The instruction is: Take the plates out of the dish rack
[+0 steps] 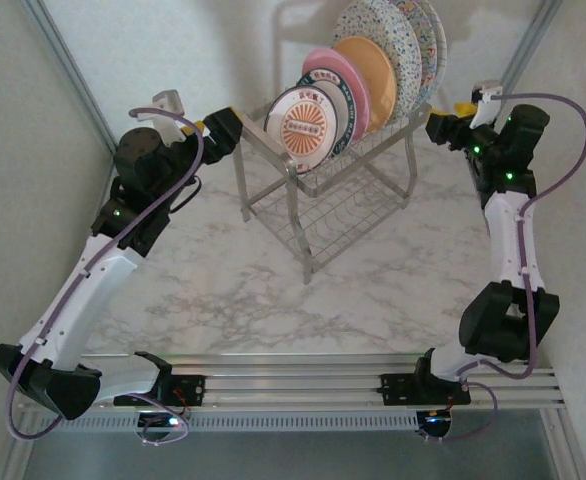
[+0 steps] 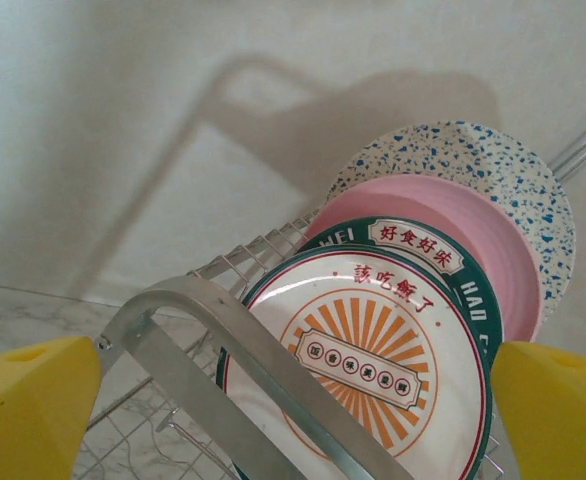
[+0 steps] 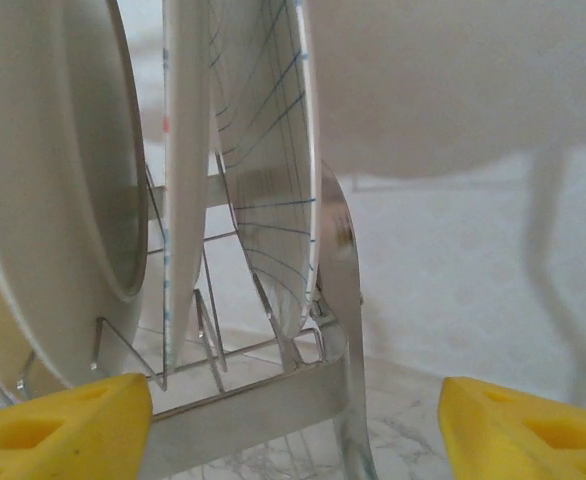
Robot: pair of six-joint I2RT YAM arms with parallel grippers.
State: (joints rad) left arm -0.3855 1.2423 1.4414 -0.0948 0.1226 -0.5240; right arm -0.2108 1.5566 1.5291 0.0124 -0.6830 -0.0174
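left gripper gapes wide, yellow fingertips empty, facing the left end of the dish rack. right gripper is spread less wide, holding nothing, at the right end. i see the plates standing on edge in the upper tier: a glossy sunburst plate with a green rim, a pink plate, an orange plate, and speckled plates. the rack is silver wire, on a marbled table.
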